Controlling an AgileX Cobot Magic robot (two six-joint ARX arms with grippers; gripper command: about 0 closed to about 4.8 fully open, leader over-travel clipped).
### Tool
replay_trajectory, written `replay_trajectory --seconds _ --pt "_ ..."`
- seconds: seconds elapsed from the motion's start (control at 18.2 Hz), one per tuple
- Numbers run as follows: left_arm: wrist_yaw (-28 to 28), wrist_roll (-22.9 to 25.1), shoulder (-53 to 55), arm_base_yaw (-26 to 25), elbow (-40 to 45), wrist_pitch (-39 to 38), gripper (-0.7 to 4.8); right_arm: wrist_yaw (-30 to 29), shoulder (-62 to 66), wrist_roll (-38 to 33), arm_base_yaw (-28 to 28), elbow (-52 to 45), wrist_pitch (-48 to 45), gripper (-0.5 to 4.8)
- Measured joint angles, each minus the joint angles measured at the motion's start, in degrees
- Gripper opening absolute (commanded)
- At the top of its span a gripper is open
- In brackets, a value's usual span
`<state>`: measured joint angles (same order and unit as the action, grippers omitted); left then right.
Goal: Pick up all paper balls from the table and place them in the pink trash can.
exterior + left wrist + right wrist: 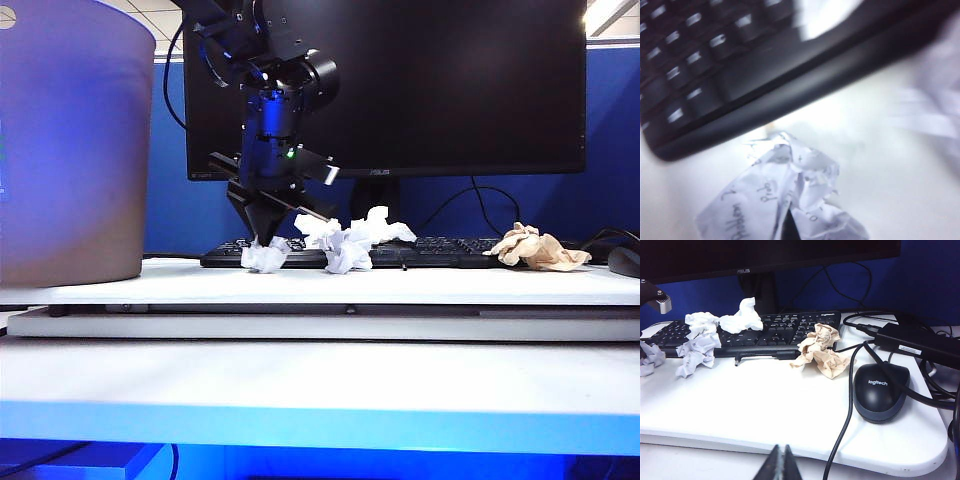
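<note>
My left gripper (pixel 262 238) points down in front of the keyboard, shut on a white paper ball (pixel 266 256) that rests on the table (pixel 320 288). In the left wrist view that ball (pixel 785 185) shows handwriting, and a dark fingertip (pixel 788 227) presses into its folds. More white paper balls (pixel 347 250) lie just to the right, one of them (pixel 380 225) on the keyboard. A tan paper ball (pixel 535 248) lies further right. The pink trash can (pixel 70 140) stands at the far left. My right gripper (pixel 779 456) is shut on nothing, raised above the table's near edge.
A black keyboard (pixel 440 250) runs behind the balls under a large monitor (pixel 420 80). A black mouse (pixel 881 390), a power adapter (pixel 917 342) and several cables (pixel 842 415) crowd the table's right end.
</note>
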<state>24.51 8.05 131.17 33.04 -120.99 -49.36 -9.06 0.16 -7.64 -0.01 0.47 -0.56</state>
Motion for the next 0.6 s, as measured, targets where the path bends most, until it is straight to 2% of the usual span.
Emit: replay_trajectory --seconds 0.33,0.6 --pt "-0.09 2.69 -1.40 1.90 -4.98 -4.66 -0.06 0.02 0.00 0.00 -0.02 0.00 -0.02 -0.04" --pt "2.08 5.68 -4.85 3.54 -18.05 -11.76 -0.06 0.02 0.00 -0.02 -0.02 0.00 0.02 -0.04"
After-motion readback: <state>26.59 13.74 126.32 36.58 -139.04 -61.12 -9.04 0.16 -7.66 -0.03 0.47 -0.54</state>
